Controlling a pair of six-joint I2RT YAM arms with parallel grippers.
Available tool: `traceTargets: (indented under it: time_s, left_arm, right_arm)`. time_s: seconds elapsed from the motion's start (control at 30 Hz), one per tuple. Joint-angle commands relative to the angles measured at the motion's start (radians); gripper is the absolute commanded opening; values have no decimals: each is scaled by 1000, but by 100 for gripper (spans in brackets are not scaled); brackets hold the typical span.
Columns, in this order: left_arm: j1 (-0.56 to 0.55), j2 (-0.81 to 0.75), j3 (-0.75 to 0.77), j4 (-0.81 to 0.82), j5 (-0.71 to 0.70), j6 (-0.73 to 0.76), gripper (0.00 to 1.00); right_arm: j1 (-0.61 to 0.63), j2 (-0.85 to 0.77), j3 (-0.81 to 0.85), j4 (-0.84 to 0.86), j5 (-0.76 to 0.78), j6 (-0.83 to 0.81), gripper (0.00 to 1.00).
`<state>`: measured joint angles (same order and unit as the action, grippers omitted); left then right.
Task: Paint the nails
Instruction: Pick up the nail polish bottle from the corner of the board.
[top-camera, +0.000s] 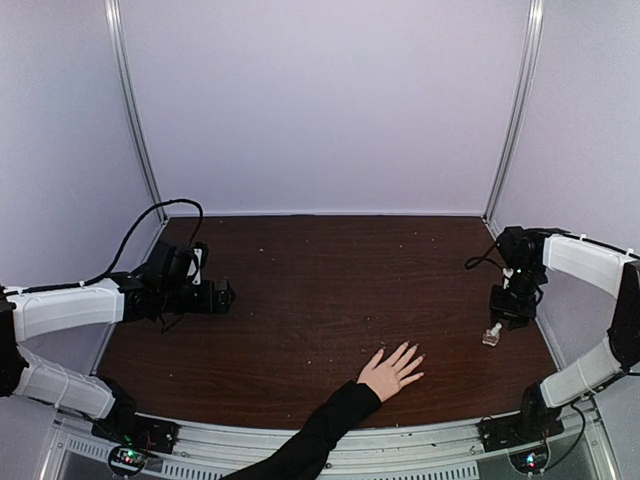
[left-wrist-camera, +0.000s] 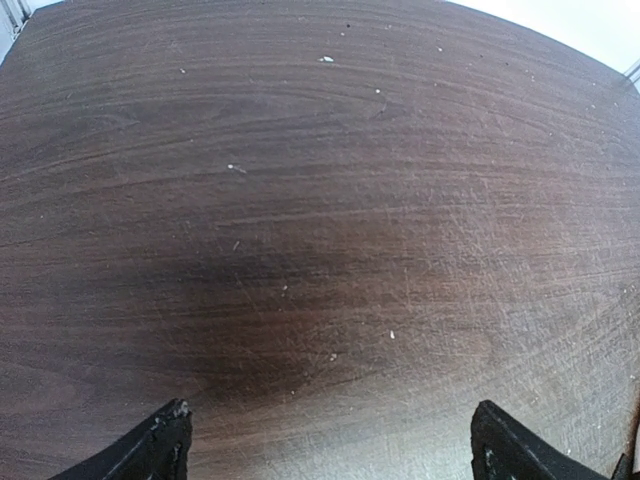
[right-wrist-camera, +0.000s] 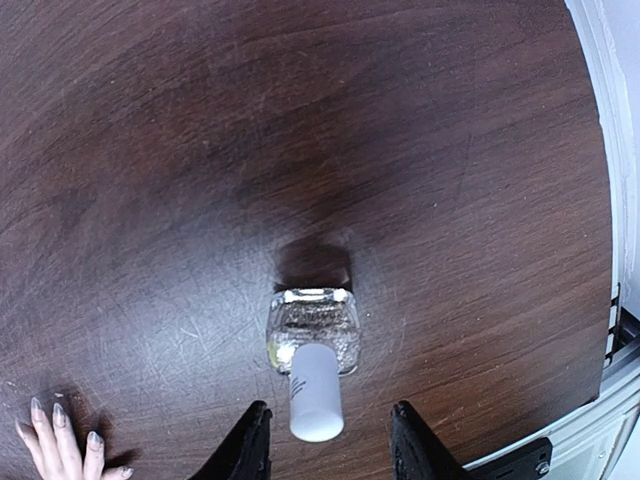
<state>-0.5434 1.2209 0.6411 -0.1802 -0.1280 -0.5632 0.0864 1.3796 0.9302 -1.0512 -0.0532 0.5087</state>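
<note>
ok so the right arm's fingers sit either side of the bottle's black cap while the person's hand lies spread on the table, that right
Not quite: the cap is white, not black, as the right wrist view shows. The rest holds: the right arm's fingers sit either side of it, above the bottle, while the person's hand lies spread on the table.

One left gripper (top-camera: 226, 296), one right gripper (top-camera: 503, 318), one hand (top-camera: 388, 372), five nails (right-wrist-camera: 57, 411), one bottle (right-wrist-camera: 312, 330), one tabletop (top-camera: 320, 265).
</note>
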Motion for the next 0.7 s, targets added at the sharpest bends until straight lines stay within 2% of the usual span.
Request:
traceTargets:
  time_s: [0.0, 0.67]
  left_arm:
    - [-3, 2, -12, 47, -18, 9, 98]
    - [-3, 23, -17, 57, -35, 8, 98]
  right_arm:
    - [-21, 17, -10, 32, -20, -19, 39]
    - [-39, 65, -14, 55, -52, -35, 30]
